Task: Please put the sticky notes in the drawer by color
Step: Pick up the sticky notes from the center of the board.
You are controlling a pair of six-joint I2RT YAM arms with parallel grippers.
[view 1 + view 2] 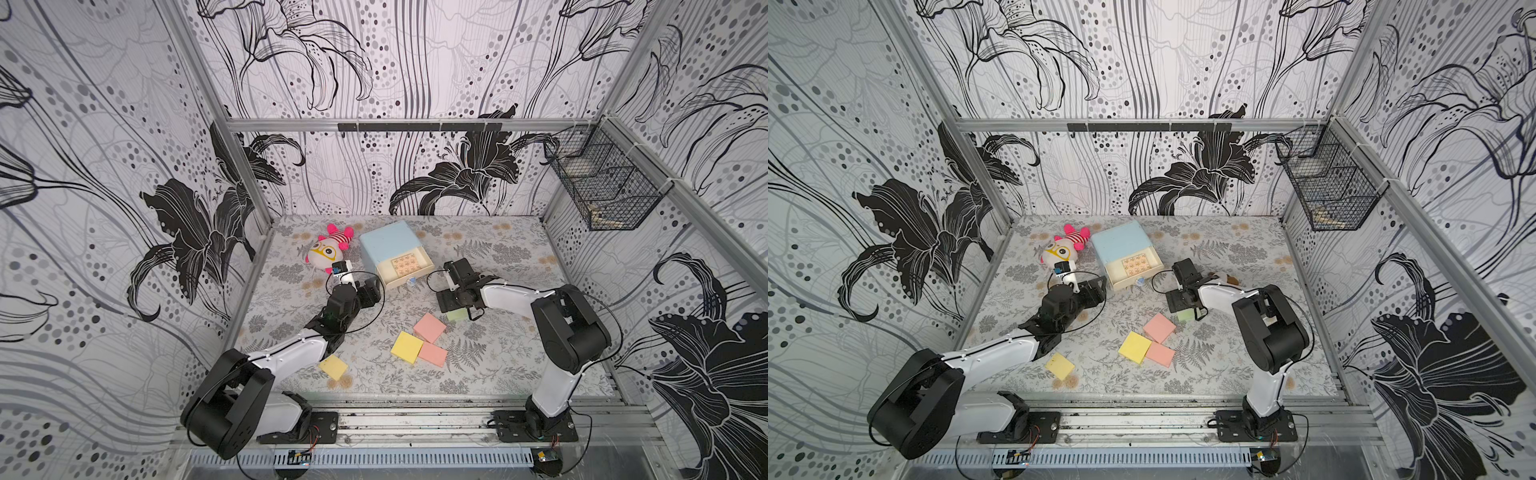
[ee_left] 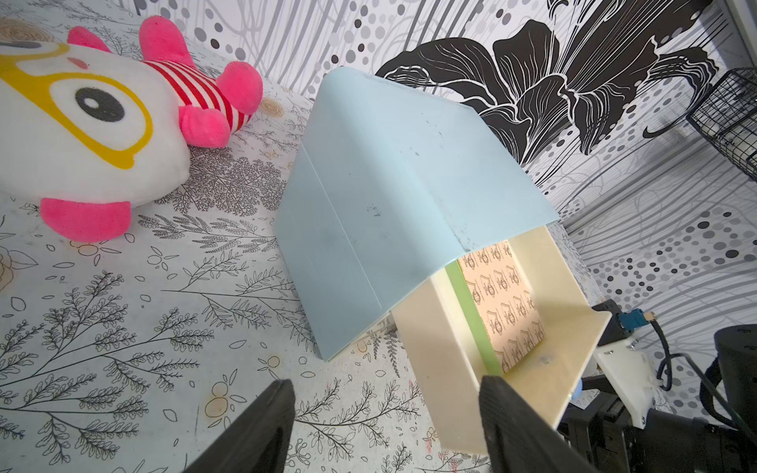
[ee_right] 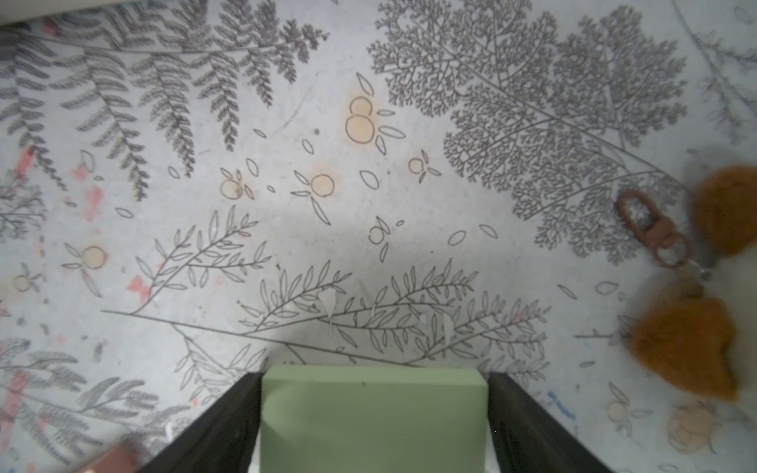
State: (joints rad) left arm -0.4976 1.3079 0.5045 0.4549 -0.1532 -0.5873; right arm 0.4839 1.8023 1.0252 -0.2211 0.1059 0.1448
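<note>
One plush (image 1: 326,251) is laid face up at the far left of the table (image 1: 498,365), close beside the chest (image 1: 386,241). Nearer the front edge, the left yellow pad (image 1: 333,367) is seen lying flat, just beside the left arm and well apart from the other pads. The left gripper (image 2: 387,383) is held above the table by the chest's front left corner. Its fingers (image 2: 262,426) are spread wide and nothing is grasped between them.

The top drawer (image 1: 424,261) is found pulled out toward the front, and its knob (image 1: 411,281) is just visible in both top views. One pad, the drawer pad (image 2: 502,303), is lodged inside it with a patterned face up. A green edge is shown along its side in the left wrist view.

Right of the chest and nearer the front, three pads are grouped so that they touch: the right yellow pad (image 1: 407,347), the far pink pad (image 1: 429,328) and the near pink pad (image 1: 432,354).

Further right, the green pad (image 3: 372,422) is bracketed by the downward-pointing right gripper (image 3: 375,374). Both fingers are set against its sides, so it appears to be gripped. A brown plush (image 3: 696,344) with a clasp (image 3: 651,233) is found just beside that arm. A wire basket (image 1: 602,187) is hung on the right wall.
</note>
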